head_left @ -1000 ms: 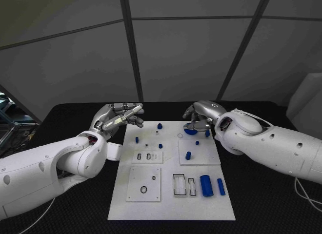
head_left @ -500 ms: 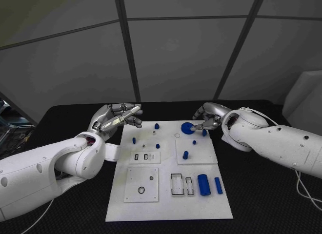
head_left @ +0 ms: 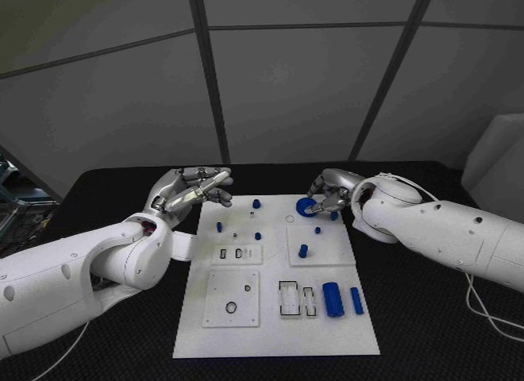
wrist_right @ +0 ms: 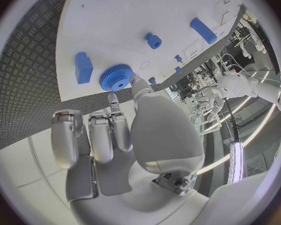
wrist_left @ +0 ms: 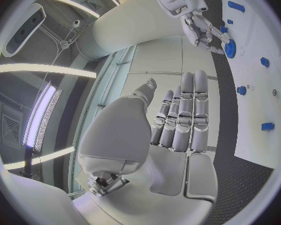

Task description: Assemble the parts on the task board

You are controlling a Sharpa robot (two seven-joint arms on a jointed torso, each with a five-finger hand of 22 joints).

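Note:
The white task board (head_left: 274, 333) lies in the middle of the black table. My right hand (head_left: 331, 189) hovers over the board's far right corner and reaches for a blue gear (head_left: 306, 206) with thumb and a finger. In the right wrist view the gear (wrist_right: 117, 78) sits at the fingertips (wrist_right: 138, 81), on the board (wrist_right: 115, 15), beside a blue block (wrist_right: 83, 67). My left hand (head_left: 194, 190) is raised beside the board's far left corner and holds nothing. In the left wrist view its fingers (wrist_left: 184, 110) are stretched out side by side.
Small blue pegs (head_left: 256, 204) stand on the board's far half. Two blue cylinders (head_left: 332, 299) lie at its near right, beside rectangular slots (head_left: 290, 300). A black ring (head_left: 231, 307) lies on the near left plate. Black table (head_left: 433, 333) surrounds the board.
My right hand has shifted slightly while the gear has stayed in place on the board. The left hand has stayed where it was.

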